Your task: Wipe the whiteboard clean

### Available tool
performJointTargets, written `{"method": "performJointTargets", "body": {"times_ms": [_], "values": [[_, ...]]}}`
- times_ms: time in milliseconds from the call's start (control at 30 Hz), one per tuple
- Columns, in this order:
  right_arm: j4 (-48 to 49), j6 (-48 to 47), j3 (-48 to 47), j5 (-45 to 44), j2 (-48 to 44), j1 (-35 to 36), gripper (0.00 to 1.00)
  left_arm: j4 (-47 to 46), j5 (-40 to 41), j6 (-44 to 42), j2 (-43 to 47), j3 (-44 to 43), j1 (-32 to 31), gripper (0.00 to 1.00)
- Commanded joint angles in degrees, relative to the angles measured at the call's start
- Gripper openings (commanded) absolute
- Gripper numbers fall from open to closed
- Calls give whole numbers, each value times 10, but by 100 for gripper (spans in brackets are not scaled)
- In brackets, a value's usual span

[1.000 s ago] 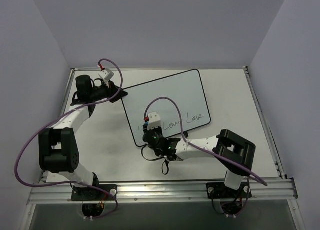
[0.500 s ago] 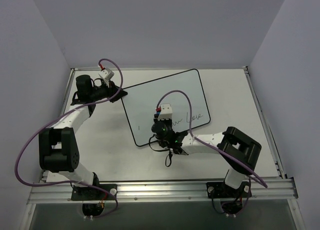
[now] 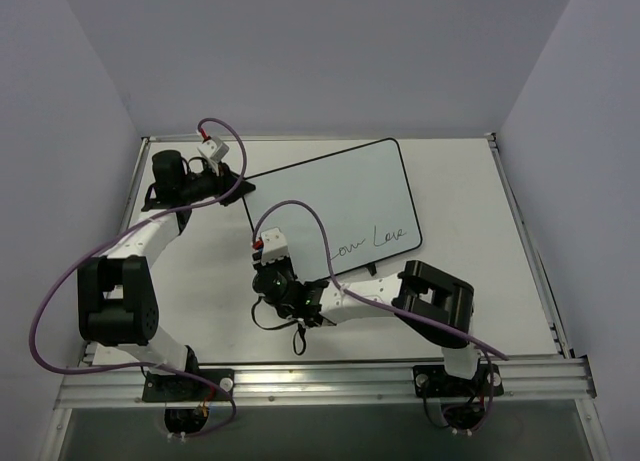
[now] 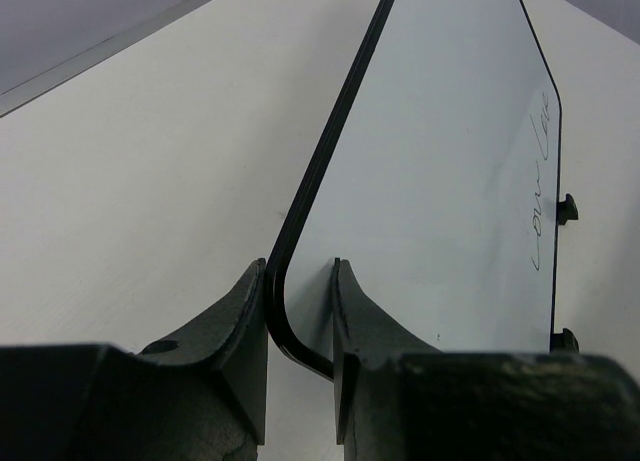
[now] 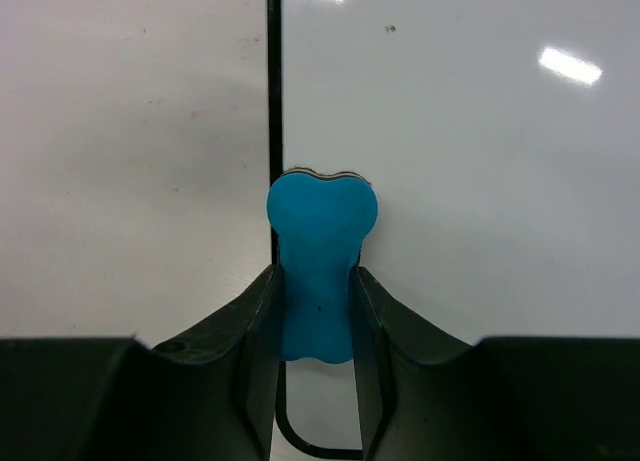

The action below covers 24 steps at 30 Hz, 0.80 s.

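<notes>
Whiteboard [image 3: 330, 191] stands skewed and tilted, its far corner pinched by your left tool [image 4: 298, 291]. Right tool [image 5: 318, 291] clamps the eraser [image 5: 320, 236] astride the near-left frame — it may snag there; the writing [image 3: 372, 241] sits well to the right.

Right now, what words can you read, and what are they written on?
"Love": dark cursive on the whiteboard, near its corner on the right arm's side.
second cursive word, just left of it: seems to end in "oum" or "own", but its start is unclear, so I cannot read it for sure.
The blue eraser in the right claw shows no print.
</notes>
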<state>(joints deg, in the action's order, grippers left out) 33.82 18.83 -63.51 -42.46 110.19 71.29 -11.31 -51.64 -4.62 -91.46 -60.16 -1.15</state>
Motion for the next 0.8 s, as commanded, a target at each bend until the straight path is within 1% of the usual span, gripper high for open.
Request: {"method": "performJointTargets", "body": {"times_ms": [0,100,133,267,367,400,467,500,600,767], "values": [[-53,34,70,-2,-19,-40,0,25,16,-95,-5,4,-25,2],[-49,55,118,-10,-52,-74,0,25,18,-94,-2,5,-25,2],[-47,73,150,-9,-60,-82,0,24,18,-95,0,6,-25,2],[-37,110,227,-12,-116,-126,0,23,19,-95,3,7,-25,2],[-30,132,272,-4,-140,-157,0,23,18,-94,3,7,-25,2],[-26,136,283,6,-154,-183,0,23,19,-94,5,8,-25,2],[-11,146,312,20,-170,-210,0,22,18,-94,5,8,-26,2],[-3,147,321,39,-173,-236,0,22,18,-94,5,8,-26,2],[10,153,337,54,-176,-272,0,22,17,-94,3,7,-26,2],[20,154,343,62,-176,-276,0,21,18,-94,2,7,-27,2]]}}
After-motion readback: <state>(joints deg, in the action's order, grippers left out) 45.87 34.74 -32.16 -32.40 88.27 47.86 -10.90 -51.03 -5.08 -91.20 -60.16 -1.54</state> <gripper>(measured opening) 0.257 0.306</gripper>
